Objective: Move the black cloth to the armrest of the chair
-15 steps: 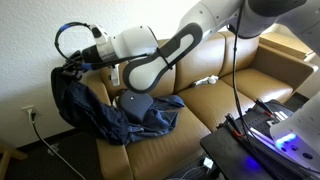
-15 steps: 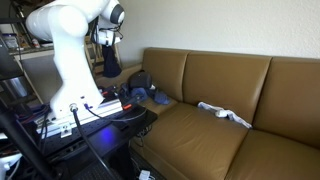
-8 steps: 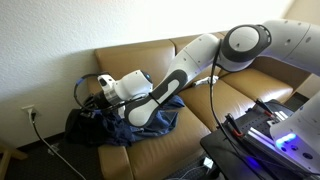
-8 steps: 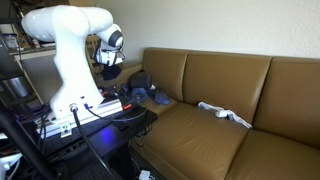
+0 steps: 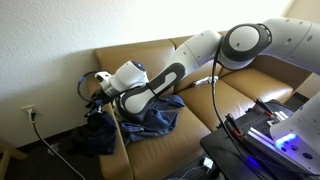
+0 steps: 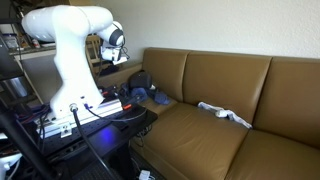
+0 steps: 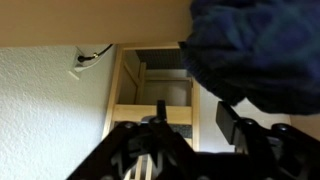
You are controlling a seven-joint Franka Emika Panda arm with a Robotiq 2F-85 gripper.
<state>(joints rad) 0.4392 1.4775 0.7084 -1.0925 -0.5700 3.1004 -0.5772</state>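
The black cloth (image 5: 150, 118) is a dark bluish heap hanging down the outer side of the sofa's armrest. My gripper (image 5: 93, 97) hovers just above that armrest end, close to the cloth's upper edge. In the wrist view the gripper (image 7: 195, 118) is open, its two fingers apart with nothing between them, and the cloth (image 7: 255, 50) fills the upper right, right by one finger. In an exterior view the cloth (image 6: 140, 85) shows as a dark lump behind the arm.
A white rag (image 6: 222, 112) lies on the middle cushion of the tan sofa (image 5: 240, 90). An equipment cart with cables (image 5: 265, 125) stands in front. A wall outlet (image 5: 30, 113) with a cord and a wooden frame (image 7: 150, 90) sit beside the armrest.
The arm came down from high over the armrest with the cloth. The jaws have since opened, and the cloth now hangs lower over the armrest's outer side.
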